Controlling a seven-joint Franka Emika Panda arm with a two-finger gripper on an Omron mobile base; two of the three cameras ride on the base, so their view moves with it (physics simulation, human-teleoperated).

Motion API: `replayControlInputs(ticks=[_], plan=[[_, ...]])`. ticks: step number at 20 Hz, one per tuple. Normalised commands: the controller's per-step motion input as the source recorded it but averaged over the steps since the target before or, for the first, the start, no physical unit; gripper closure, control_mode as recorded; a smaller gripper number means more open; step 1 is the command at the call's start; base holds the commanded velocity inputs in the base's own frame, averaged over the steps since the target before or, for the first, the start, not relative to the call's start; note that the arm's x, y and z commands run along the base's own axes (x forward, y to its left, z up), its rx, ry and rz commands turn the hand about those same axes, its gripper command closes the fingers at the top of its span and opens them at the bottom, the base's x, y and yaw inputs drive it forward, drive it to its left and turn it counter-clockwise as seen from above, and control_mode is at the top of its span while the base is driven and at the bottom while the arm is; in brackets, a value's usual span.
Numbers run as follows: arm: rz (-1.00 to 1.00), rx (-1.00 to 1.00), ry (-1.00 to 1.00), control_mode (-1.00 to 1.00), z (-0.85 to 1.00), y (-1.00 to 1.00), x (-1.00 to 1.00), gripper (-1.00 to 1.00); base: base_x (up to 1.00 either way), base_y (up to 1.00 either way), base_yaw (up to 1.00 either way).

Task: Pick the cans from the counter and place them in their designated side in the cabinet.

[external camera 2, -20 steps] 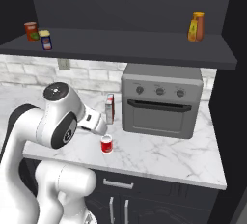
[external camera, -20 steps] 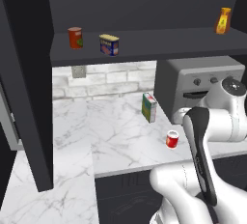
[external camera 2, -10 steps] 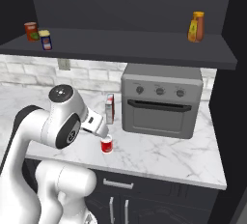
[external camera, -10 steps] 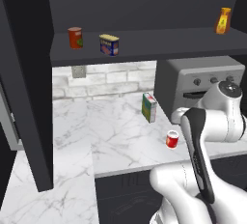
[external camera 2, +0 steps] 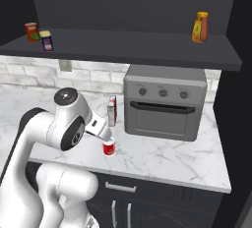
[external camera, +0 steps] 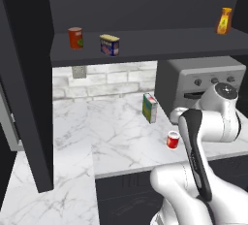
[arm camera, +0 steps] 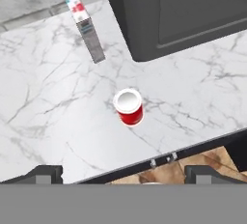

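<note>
Counter [arm camera: 43, 117]: red can [arm camera: 129, 107] nr carton [arm camera: 86, 30], oven [arm camera: 178, 10].

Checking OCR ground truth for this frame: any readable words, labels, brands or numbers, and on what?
None can be read.
Boxy tin on the cabinet shelf: yellow marks on the blue label, too blurred.
Orange-red can: green mark, no letters legible.
Orange bottle: pale label, too small.
Carton on the counter: coloured patches, unreadable.
Red can: plain red side, white top.
Oven: three unmarked knobs.
</note>
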Motion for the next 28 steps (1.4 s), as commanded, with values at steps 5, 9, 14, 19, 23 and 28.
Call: replayControlInputs(ticks=[5,9,14,19,23,28], plan=[[-0.04,0.03,0.0,-1.0,-0.1,-0.01,0.17,-1.0,0.0,0.0,0.0],[-0.03,0.02,0.01,-1.0,-0.11,-0.08,0.14,-1.0,0.0,0.0,0.0],[0.0,0.0,0.03,-1.0,-0.11,-0.16,0.12,-1.0,0.0,0.0,0.0],[0.0,0.0,0.03,-1.0,-0.1,-0.12,0.09,-1.0,0.0,0.0,0.0],[0.0,0.0,0.03,-1.0,-0.15,-0.03,0.06,-1.0,0.0,0.0,0.0],[0.0,0.0,0.02,-1.0,-0.18,0.0,0.09,-1.0,0.0,0.0,0.0]])
